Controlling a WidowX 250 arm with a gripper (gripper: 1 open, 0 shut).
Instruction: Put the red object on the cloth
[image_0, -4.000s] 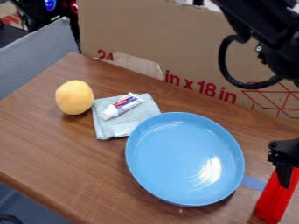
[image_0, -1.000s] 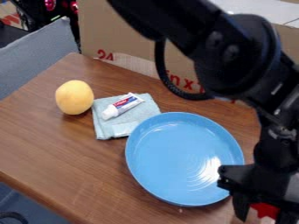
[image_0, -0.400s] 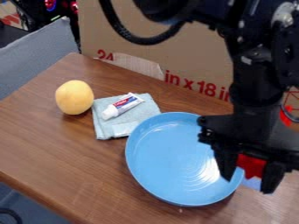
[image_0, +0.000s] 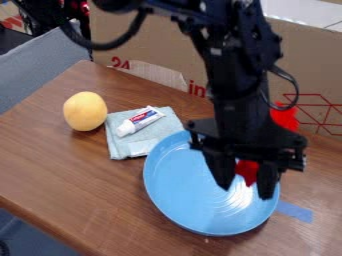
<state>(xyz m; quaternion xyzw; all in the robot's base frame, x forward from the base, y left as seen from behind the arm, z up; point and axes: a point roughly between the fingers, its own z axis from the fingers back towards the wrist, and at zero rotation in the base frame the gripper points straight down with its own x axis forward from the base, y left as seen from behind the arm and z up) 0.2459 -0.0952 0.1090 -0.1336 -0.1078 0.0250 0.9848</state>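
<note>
Your gripper (image_0: 247, 172) holds the red object (image_0: 249, 168) above the blue plate (image_0: 181, 185), right of the counter's (image_0: 54, 165) middle. A toothpaste tube (image_0: 146, 121) lies across the cloth (image_0: 134, 137), so the bar could land on it and slide off. Its long axis looks roughly level, mostly hidden behind the gripper.

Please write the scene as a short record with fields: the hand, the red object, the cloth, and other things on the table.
hand: above the blue plate, closed on the red object
red object: held between the fingers, off the table
cloth: left of the plate, toothpaste tube lying on it
orange ball: left of the cloth
behind: cardboard box
</note>
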